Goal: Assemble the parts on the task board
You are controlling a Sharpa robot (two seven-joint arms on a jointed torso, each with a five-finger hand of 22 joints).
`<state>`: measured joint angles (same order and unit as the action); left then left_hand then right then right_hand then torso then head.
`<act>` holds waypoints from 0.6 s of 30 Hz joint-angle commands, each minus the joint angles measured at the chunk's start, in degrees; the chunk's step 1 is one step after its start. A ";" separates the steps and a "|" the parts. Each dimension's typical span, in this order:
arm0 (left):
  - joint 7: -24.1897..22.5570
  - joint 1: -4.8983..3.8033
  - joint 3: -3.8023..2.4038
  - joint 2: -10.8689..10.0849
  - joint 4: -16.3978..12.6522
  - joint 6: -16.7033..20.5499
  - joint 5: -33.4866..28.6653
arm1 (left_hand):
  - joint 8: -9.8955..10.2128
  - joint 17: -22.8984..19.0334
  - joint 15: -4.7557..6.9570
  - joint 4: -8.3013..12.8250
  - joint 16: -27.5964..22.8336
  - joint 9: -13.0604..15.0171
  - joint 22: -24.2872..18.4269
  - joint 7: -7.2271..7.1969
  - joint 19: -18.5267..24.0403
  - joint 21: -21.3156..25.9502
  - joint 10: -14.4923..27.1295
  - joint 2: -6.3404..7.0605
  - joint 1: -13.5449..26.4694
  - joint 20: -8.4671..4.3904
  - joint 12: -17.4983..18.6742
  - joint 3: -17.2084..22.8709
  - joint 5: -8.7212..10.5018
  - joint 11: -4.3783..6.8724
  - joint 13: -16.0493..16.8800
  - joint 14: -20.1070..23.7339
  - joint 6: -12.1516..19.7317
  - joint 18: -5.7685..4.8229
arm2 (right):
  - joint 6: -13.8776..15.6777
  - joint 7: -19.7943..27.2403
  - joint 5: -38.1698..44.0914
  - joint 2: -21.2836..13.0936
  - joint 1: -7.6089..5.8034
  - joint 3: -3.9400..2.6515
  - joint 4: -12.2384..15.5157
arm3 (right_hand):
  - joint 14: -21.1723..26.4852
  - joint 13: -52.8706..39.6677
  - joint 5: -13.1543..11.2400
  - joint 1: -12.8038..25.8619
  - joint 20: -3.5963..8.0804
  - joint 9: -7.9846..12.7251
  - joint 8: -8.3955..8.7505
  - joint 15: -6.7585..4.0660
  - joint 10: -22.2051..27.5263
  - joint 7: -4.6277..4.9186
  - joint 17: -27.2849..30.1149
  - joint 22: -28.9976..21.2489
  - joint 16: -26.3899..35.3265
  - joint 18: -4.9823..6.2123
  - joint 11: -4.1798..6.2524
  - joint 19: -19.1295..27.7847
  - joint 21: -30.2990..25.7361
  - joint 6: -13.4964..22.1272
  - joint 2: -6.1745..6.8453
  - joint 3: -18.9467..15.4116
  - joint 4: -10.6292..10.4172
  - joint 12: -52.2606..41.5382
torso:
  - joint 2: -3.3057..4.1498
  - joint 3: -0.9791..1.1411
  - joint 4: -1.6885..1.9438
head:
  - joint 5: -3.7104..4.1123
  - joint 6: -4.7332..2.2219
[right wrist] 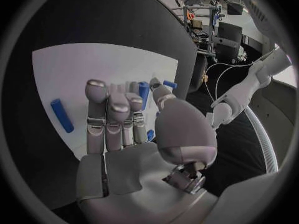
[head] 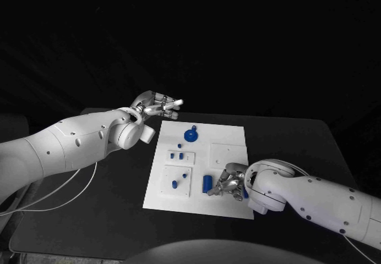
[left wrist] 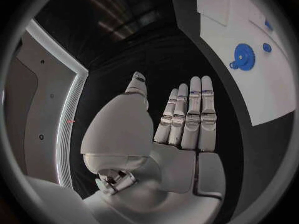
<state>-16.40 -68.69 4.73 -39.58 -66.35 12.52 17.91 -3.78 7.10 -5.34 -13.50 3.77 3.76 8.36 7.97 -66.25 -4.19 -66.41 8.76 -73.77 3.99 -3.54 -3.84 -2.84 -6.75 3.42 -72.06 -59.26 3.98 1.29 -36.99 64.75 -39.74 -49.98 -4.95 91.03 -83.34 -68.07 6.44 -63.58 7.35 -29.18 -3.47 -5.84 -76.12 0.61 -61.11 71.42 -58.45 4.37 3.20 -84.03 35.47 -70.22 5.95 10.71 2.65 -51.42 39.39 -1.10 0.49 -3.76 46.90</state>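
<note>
- Meanwhile, right hand [head: 228, 182] is hovering over the board [head: 230, 132], fingers already curled shut, seemingly with no peg between them.
- Left hand [head: 157, 104] is idling open off the board's far corner, keeping clear.

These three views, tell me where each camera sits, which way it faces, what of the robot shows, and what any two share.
Head view: on the robot's head, looking down at the black table and task board; both white arms, left hand, right hand.
Left wrist view: behind the left hand, fingers straight and apart, holding nothing, facing the board's edge.
Right wrist view: behind the right hand, over the board.
Shared: the blue gear in head and left wrist; the blue cylinder in head and right wrist.
</note>
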 commanded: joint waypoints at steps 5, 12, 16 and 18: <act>-0.18 -0.04 -0.01 0.07 -0.10 -0.60 -0.02 | 0.10 0.09 0.14 -0.24 -0.13 -0.01 -0.18 0.11 -0.27 -0.28 0.24 -0.60 -0.07 0.10 0.12 0.10 0.05 -0.06 0.05 0.37 0.23 -0.63 | 0.41 -0.10 1.99 1.26 0.33 0.01 -1.22 | -0.15 0.29 0.96 1.16 0.41 -2.46 -0.19 -0.65 -0.49 -0.34 -0.02 0.08 -0.11 -1.11 0.39 -2.82 0.16 -0.58 -1.35 2.25 0.74 0.27 | 0.01 -0.03 0.07 | -0.03 0.08; -0.06 -0.04 0.01 0.08 -0.09 -0.76 -0.02 | 0.10 0.10 0.14 -0.28 -0.13 -0.01 -0.21 0.11 -0.26 -0.28 0.25 -0.63 -0.03 0.11 0.12 0.13 0.05 -0.07 0.05 0.36 0.23 -0.63 | 1.48 -0.61 2.85 2.31 0.60 0.02 -2.41 | -0.13 0.27 -0.31 2.16 0.50 -3.51 -0.23 -0.76 -0.57 -0.55 0.08 0.03 -0.08 -1.18 0.55 -2.83 0.24 -0.65 -3.24 4.47 1.83 0.18 | 0.02 -0.04 0.03 | -0.14 0.18; -0.04 -0.04 0.02 0.09 -0.09 -0.80 -0.02 | 0.09 0.10 0.14 -0.32 -0.14 -0.01 -0.26 0.09 -0.26 -0.28 0.23 -0.73 0.01 0.11 0.12 0.15 0.06 -0.06 0.05 0.40 0.17 -0.63 | 1.71 -0.73 2.96 2.87 0.72 0.02 -3.12 | -0.14 0.22 -1.64 3.36 0.56 -4.34 -0.22 -0.80 -0.61 -0.65 0.10 -0.01 -0.14 -1.25 0.63 -2.83 0.32 -0.52 -4.19 6.91 3.59 0.14 | 0.00 -0.04 0.04 | -0.15 0.22; -0.02 -0.04 0.02 0.08 -0.09 -0.79 -0.02 | 0.09 0.10 0.14 -0.32 -0.14 -0.01 -0.26 0.09 -0.26 -0.28 0.23 -0.73 0.01 0.11 0.12 0.15 0.06 -0.06 0.05 0.40 0.17 -0.63 | 1.77 -0.78 2.98 3.06 0.80 0.03 -3.36 | -0.13 0.21 -1.57 3.60 0.57 -4.60 -0.23 -0.82 -0.61 -0.70 0.14 -0.02 -0.12 -1.27 0.65 -2.83 0.35 -0.49 -4.45 7.42 4.37 0.14 | 0.01 -0.03 0.06 | -0.19 0.30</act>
<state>-16.21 -68.69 4.78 -39.56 -66.35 12.50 17.91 -3.79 7.14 -5.34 -13.50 3.77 3.76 8.15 7.98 -66.25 -4.19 -66.41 8.77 -73.77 3.99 -3.54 -3.84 -2.83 -6.75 3.41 -72.06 -59.25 3.98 2.56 -37.39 66.64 -36.83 -49.34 -4.94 87.87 -83.32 -67.83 4.88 -60.24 7.35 -33.78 -3.48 -6.25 -76.50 0.16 -61.03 71.48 -58.45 3.48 3.59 -84.02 35.47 -70.67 1.71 18.05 6.87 -51.42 39.40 -1.14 0.54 -3.90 47.09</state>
